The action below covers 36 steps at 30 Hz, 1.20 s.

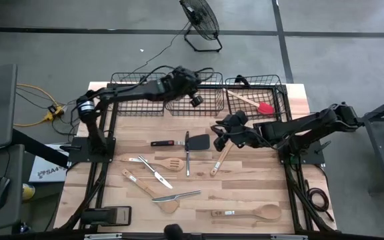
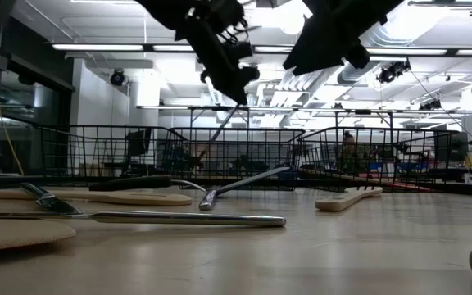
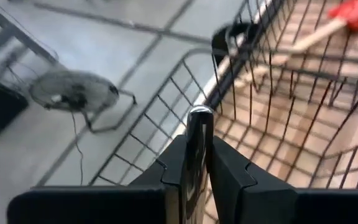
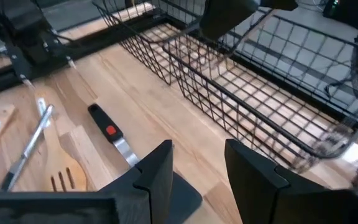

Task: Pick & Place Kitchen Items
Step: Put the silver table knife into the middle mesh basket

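My left gripper (image 1: 195, 85) hangs over the middle black wire basket (image 1: 195, 101) at the far edge, shut on a thin silver metal utensil (image 2: 217, 129). My right gripper (image 1: 220, 137) hovers open above the black turner (image 1: 199, 141) at mid-table, touching nothing; its fingers (image 4: 157, 171) stand over the turner's head (image 4: 182, 196). A red-headed spatula (image 1: 259, 105) lies in the right basket (image 1: 279, 90). Wooden spoons, wooden spatulas and silver knives lie flat on the table, among them a slotted spatula (image 1: 169, 164) and a spoon (image 1: 249, 213). My left gripper pinches the silver utensil between its two fingers near one rounded end (image 3: 199, 116), which sticks out just past the fingertips. The rest of it (image 2: 207, 146) hangs slanting below the fingers, lifted clear of the table, in front of the basket's wires.
Three wire baskets stand in a row along the far edge, the left one (image 1: 135, 99) with nothing showing in it. Arm bases and cables stand at the table's left (image 1: 89, 143) and right (image 1: 299, 150) sides. A floor fan (image 1: 201, 20) stands beyond the table.
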{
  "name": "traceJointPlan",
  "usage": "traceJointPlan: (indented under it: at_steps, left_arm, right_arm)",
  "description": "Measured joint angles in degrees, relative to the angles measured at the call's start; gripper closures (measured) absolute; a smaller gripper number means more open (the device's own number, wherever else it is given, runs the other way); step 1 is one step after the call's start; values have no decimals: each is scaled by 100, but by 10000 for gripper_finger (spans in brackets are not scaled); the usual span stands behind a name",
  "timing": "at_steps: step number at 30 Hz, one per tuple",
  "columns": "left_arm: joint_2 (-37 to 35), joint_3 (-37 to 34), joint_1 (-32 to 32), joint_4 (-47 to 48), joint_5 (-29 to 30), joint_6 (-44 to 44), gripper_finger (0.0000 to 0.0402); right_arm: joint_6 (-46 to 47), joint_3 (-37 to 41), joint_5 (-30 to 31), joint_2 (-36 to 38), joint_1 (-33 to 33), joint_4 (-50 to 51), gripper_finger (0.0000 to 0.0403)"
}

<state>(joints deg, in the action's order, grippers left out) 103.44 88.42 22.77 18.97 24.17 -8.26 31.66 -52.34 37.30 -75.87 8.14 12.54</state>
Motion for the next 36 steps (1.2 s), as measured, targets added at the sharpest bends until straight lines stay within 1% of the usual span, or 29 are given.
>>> traceJointPlan:
  at_steps: [3,9,11,17,21,25,32,36]
  left_arm:
    - [357,427,83,446,-175,21,361]
    - [844,979,163,741,-395,35,361]
    - [956,1032,183,883,-482,57,361]
    - [1119,1063,277,861,-707,104,361]
    - [1212,1062,351,736,-805,124,361]
    - [1264,1074,437,733,-985,203,361]
    - [1277,1080,500,746,-1166,301,361]
    - [1288,1361,502,1206,-1166,315,361]
  right_arm:
    - [259,0,15,2,0,358,265]
    - [843,1,105,8,12,982,265]
    - [1010,0,200,16,17,1146,265]
    - [1425,0,637,237,40,1525,265]
    - [1471,0,946,465,123,1581,265]
    - [1502,0,982,654,172,1645,265]
    - [1664,0,1036,723,173,1773,265]
    - [1678,0,1039,723,173,1848,265]
